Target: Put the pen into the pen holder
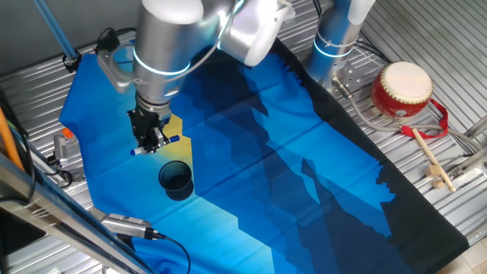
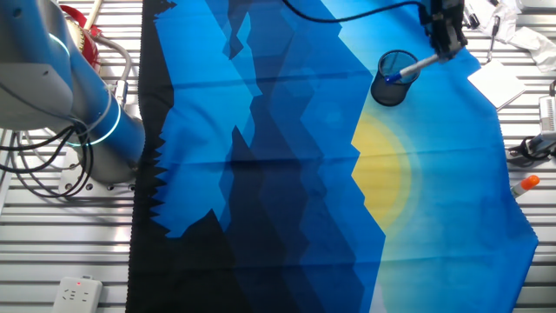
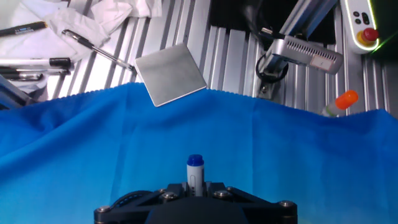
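My gripper (image 1: 152, 141) is shut on the pen (image 1: 161, 143), a slim white marker with a blue tip, and holds it roughly level above the blue cloth. The dark navy pen holder (image 1: 176, 180) stands upright on the cloth just below and to the right of the gripper. In the other fixed view the pen (image 2: 415, 66) slants from the gripper (image 2: 445, 45) with its blue tip over the rim of the pen holder (image 2: 395, 76). In the hand view the pen (image 3: 195, 171) sticks out between the jaws; the pen holder is out of that view.
A red-and-cream drum (image 1: 403, 89) and a wooden drumstick (image 1: 430, 160) lie at the right on the metal table. A grey square plate (image 3: 170, 73), loose pens (image 3: 31, 62) and white cloth (image 3: 102, 15) lie beyond the cloth edge. An orange-capped marker (image 2: 524, 183) lies beside the cloth.
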`<state>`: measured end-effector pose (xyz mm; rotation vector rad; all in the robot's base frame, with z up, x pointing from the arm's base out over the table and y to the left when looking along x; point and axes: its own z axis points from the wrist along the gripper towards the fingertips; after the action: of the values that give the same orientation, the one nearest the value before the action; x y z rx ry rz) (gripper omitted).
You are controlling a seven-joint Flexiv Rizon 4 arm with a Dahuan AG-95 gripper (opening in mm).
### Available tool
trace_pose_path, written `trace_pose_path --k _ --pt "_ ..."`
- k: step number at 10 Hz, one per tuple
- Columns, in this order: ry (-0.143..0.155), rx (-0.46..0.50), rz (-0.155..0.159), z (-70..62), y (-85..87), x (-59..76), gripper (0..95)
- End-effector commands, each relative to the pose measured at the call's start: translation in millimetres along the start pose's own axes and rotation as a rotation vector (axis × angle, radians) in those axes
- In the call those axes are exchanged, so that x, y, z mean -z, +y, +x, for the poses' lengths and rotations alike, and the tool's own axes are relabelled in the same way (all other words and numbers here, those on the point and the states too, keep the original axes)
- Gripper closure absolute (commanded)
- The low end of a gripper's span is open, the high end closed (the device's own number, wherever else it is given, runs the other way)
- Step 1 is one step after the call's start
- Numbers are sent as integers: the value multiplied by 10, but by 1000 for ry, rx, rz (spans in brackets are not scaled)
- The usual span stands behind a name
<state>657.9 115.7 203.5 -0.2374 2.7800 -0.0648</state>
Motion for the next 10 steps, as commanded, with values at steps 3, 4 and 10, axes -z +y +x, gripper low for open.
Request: trace_pose_path --k 3,4,10 --pt "-1 -46 13 -64 196 -126 950" --pt "-10 -46 18 -69 223 -142 950" --pt "-63 -16 40 -89 373 -220 950"
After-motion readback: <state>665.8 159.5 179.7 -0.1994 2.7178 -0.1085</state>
